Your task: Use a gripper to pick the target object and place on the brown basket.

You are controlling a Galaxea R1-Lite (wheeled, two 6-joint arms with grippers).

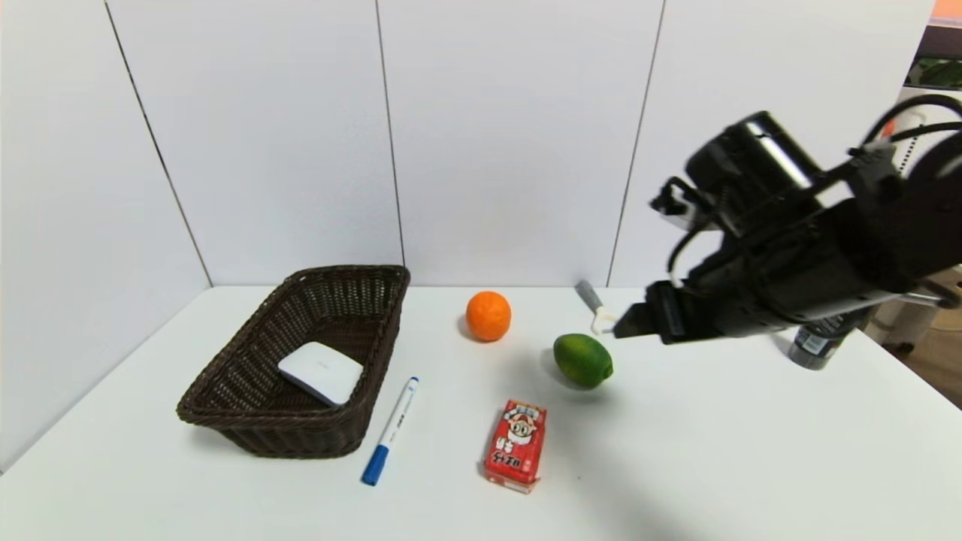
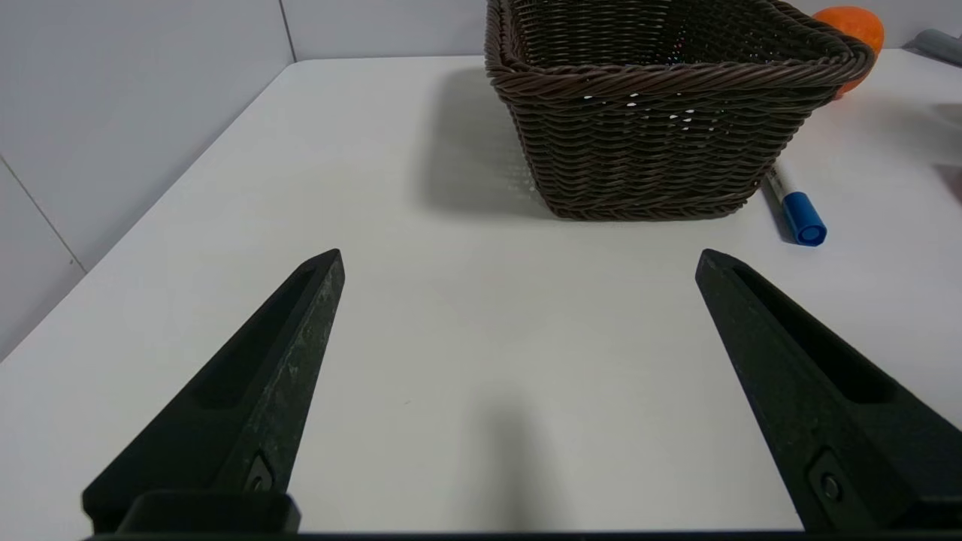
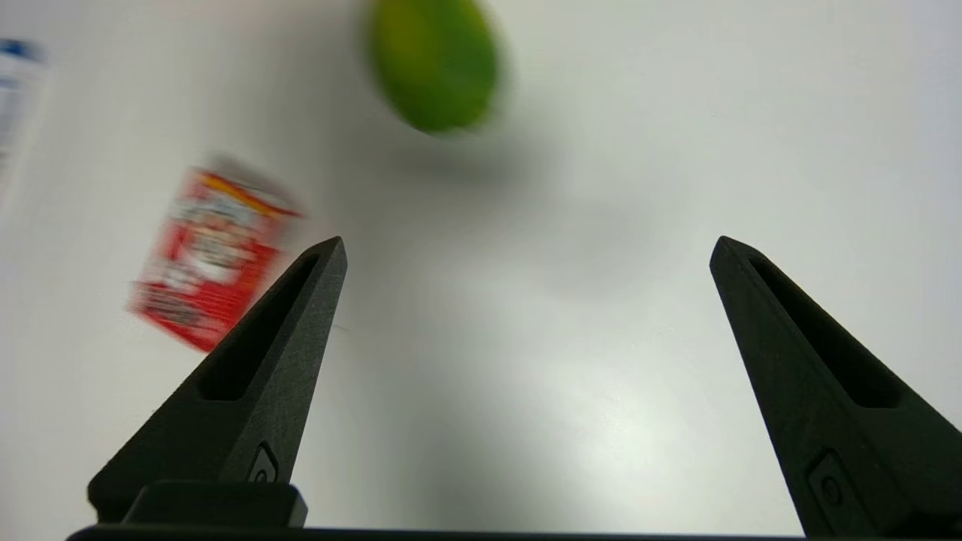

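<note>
Inside the brown basket [image 1: 248, 361] I see the white case [image 1: 321, 372] lying flat (placed, I judge). My right gripper [image 3: 526, 252], jaws spread and empty, hangs above bare desk to the right of the lime [image 1: 583, 361] at three o'clock of the basket; the left gripper [image 2: 518, 255], also spread, sits parked.

In front of me stands a white desk [image 1: 714, 451] with a smooth matt top, soft shadows lying on it. Behind it and along my left side rise pale grey-white wall panels [image 1: 511, 135], split by thin dark seams that run upright or slightly slanted. The back panels meet the desk's far edge. At my far right, past the last panel, a strip of room [image 1: 936, 68] shows something orange and green, too small to tell.
</note>
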